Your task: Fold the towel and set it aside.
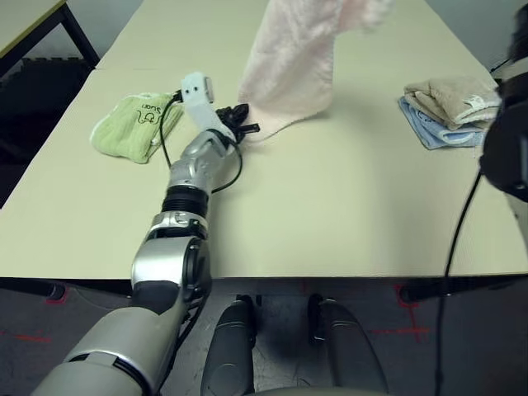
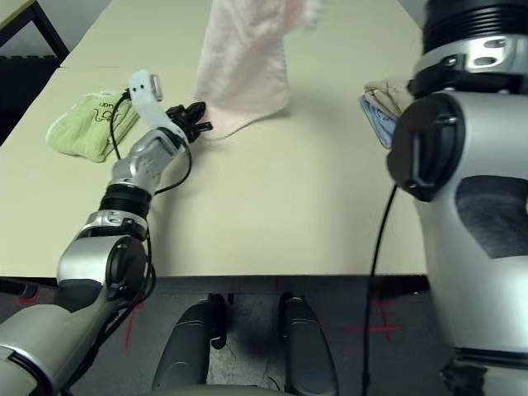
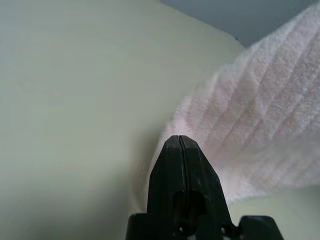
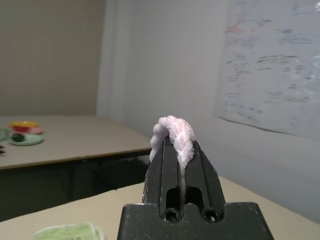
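The pale pink towel (image 1: pixel 289 66) hangs down over the far middle of the table, its lower edge resting on the tabletop. My right gripper (image 4: pixel 178 142) is raised high and shut on a bunched top corner of the towel (image 4: pixel 174 131). My left gripper (image 1: pixel 243 125) is low over the table, reaching to the towel's lower left corner. In the left wrist view its fingers (image 3: pixel 167 165) are pressed together with the towel (image 3: pixel 260 115) just beyond the tips. No fabric shows between them.
A folded light green towel (image 1: pixel 136 124) lies on the table left of my left gripper. A beige towel (image 1: pixel 450 99) is stacked on a light blue one (image 1: pixel 433 132) at the right edge. Another table (image 1: pixel 25 16) stands at the far left.
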